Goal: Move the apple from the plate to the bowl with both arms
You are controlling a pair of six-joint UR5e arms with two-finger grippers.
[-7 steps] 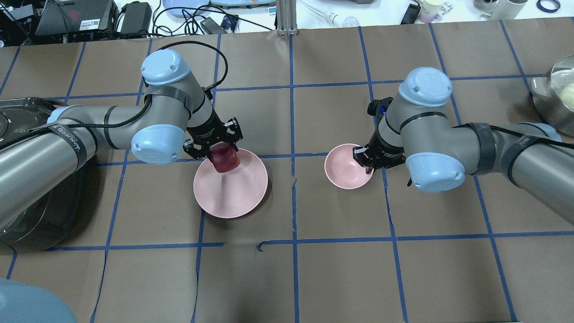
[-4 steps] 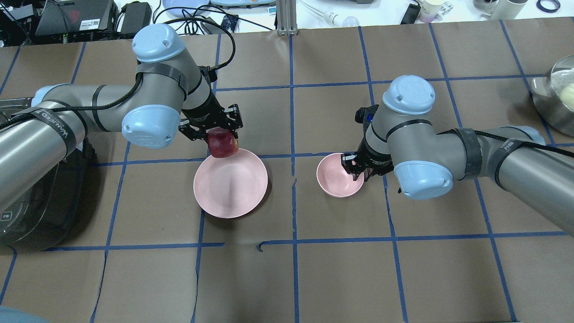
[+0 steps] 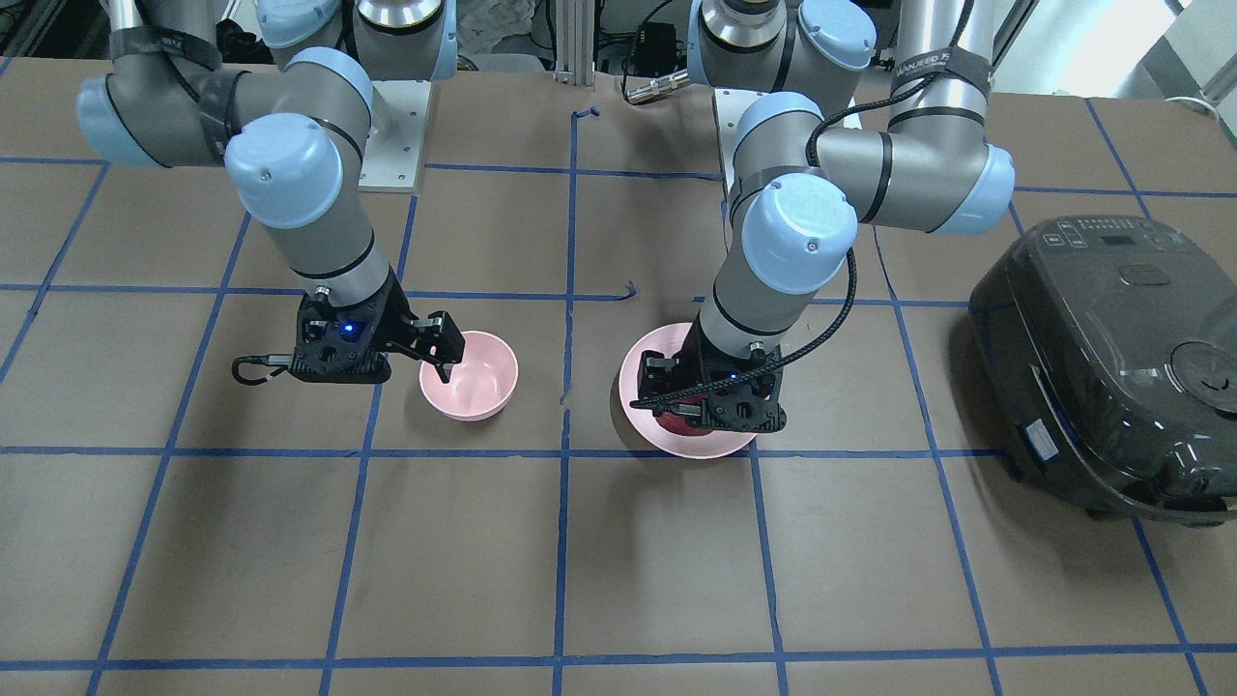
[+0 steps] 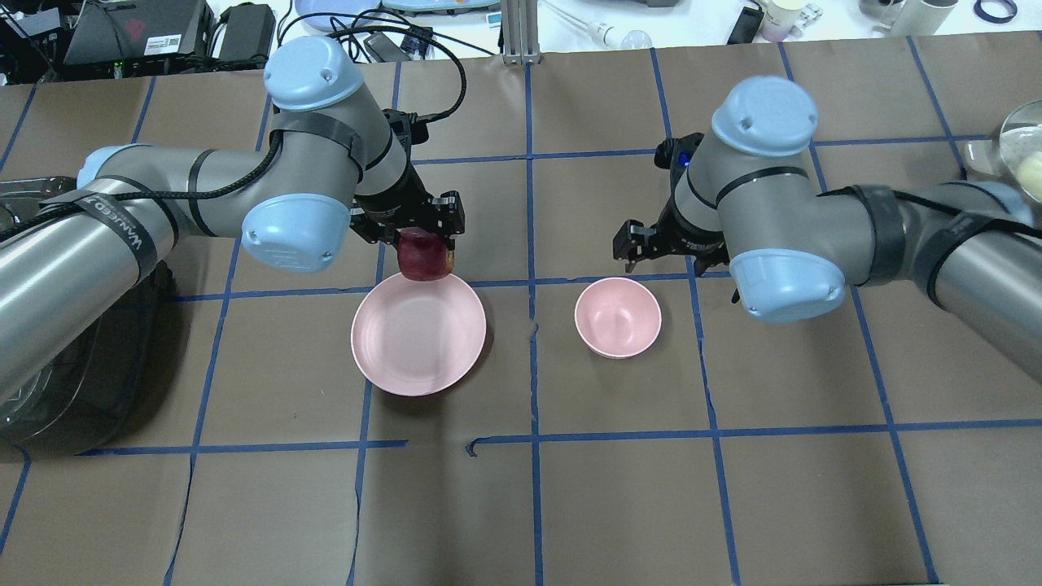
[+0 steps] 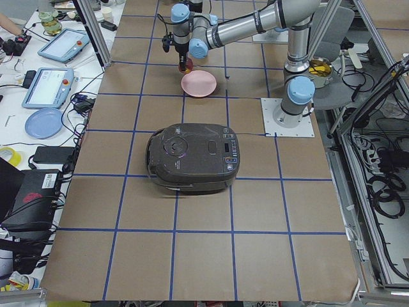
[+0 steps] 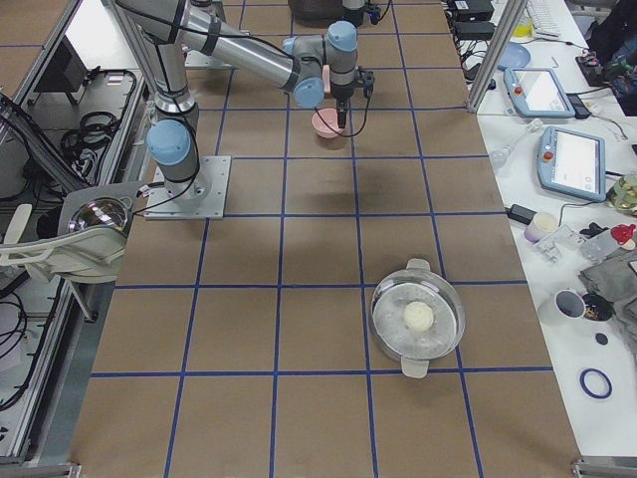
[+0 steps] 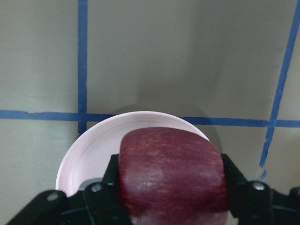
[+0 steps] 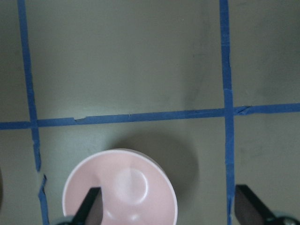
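- Left hand [image 4: 417,238]: its two black fingers are closed against opposite sides of the apple [image 4: 425,262] and hold it in the air.
- The apple, dark red, hangs above the far edge of the plate [image 4: 418,334]. In the side view it looks lifted clear of the plate.
- Right hand [image 8: 169,205]: spread wide and holding nothing. It hovers just beyond and to the right of the bowl [image 4: 618,317], and its wrist camera looks down into the bowl. It does not appear to touch it.
- The bowl sits on the bench [image 4: 537,505] just to the right of the plate, with a strip of bare brown paper between them.
- A black rice cooker [image 3: 1111,367] stands well off to the robot's left, clear of the likely path.
- Risk: the apple is round and smooth and is pinched at only two spots. A sharp sideways move could make it slip, drop and roll across the bench.
- Risk: the bowl is well wider than the apple, but an off-centre release could still strike the rim and tip or shove the bowl.
- Risk: the right hand is close beside the bowl, so the left hand could bump it on arrival.
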